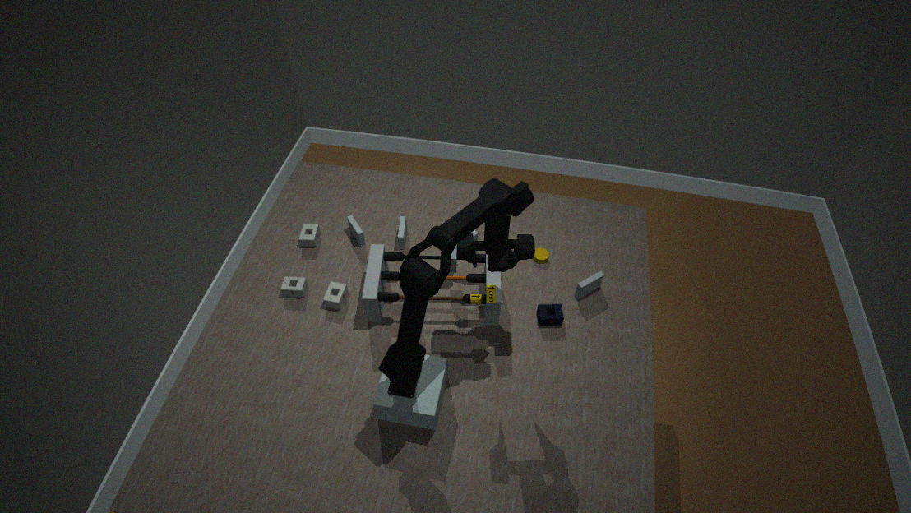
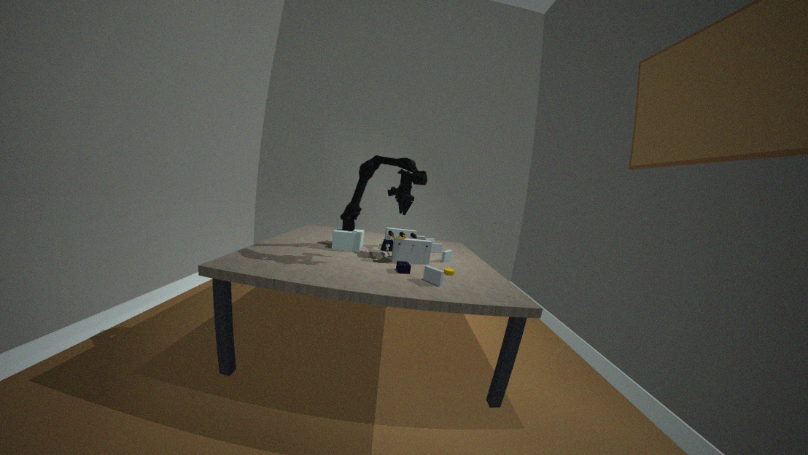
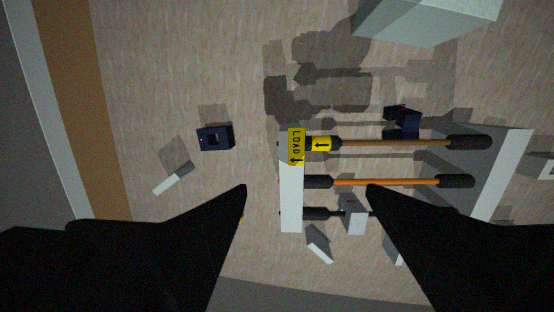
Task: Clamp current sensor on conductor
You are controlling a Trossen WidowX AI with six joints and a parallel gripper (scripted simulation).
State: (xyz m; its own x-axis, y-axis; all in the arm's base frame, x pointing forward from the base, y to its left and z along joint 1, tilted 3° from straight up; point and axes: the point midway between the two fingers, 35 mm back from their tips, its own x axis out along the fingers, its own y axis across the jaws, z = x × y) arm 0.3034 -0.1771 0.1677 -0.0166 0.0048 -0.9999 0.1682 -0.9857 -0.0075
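The open navy sensor [image 3: 411,121] [image 2: 384,246] stands on the table beside the LOAD conductor, not around it. It has a small red mark; its arrow direction cannot be read. The arm hides it in the top view. The copper LOAD conductor [image 3: 395,143] [image 1: 446,298] runs between two white end plates. The yellow LOAD marker [image 3: 296,146] [image 1: 491,293] sits on one plate, beside a yellow arrow tag [image 3: 321,144] [image 1: 475,298] on the conductor's end. My gripper [image 3: 305,189] [image 2: 403,214] is open and empty, pointing down high above the rack's marker side.
An orange conductor [image 3: 385,181] [image 1: 456,277] runs beside the LOAD one; a grey block [image 3: 356,225] sits at the black conductor [image 3: 325,213]. A closed navy block [image 3: 214,137] [image 1: 550,315] [image 2: 402,267], a yellow disc [image 1: 540,255] [image 2: 449,271] and several pale blocks stand around the rack.
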